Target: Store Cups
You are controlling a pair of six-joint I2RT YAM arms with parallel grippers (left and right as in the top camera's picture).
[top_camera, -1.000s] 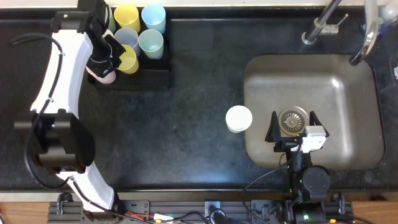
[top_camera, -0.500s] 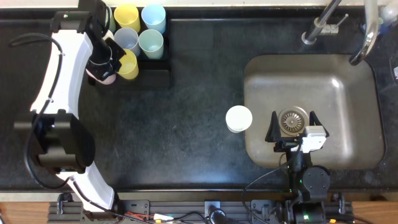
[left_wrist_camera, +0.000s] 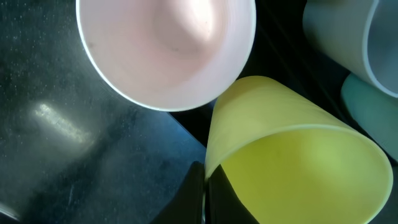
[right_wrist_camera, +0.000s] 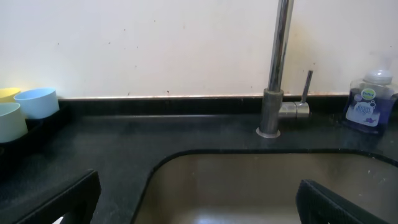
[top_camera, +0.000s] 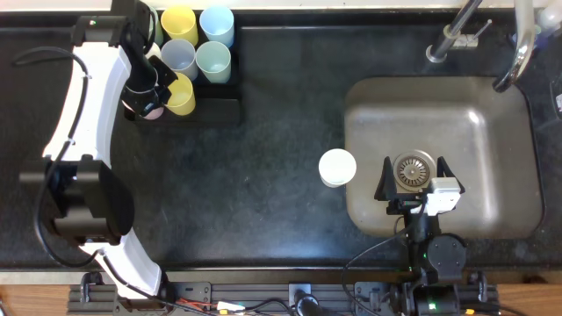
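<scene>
My left gripper (top_camera: 160, 84) is shut on the rim of a yellow cup (top_camera: 181, 95), holding it tilted over the near left part of the black tray (top_camera: 218, 111). In the left wrist view the yellow cup (left_wrist_camera: 292, 155) is tilted in my gripper (left_wrist_camera: 207, 186), right beside an upright pink cup (left_wrist_camera: 168, 50). That pink cup (top_camera: 150, 110) stands at the tray's left end. A white cup (top_camera: 337, 167) stands upright on the counter by the sink. My right gripper (top_camera: 413, 175) rests open above the sink (top_camera: 492, 114), holding nothing.
The tray's back holds a yellow cup (top_camera: 178, 22), a blue cup (top_camera: 216, 22), a pale blue cup (top_camera: 179, 54) and a green cup (top_camera: 213, 60). A tap (right_wrist_camera: 273, 93) and a soap bottle (right_wrist_camera: 368, 99) stand behind the sink. Dark counter lies between tray and sink.
My left gripper has shifted slightly toward the front of the tray with the yellow cup, away from the pale blue cup. The right arm has not moved.
</scene>
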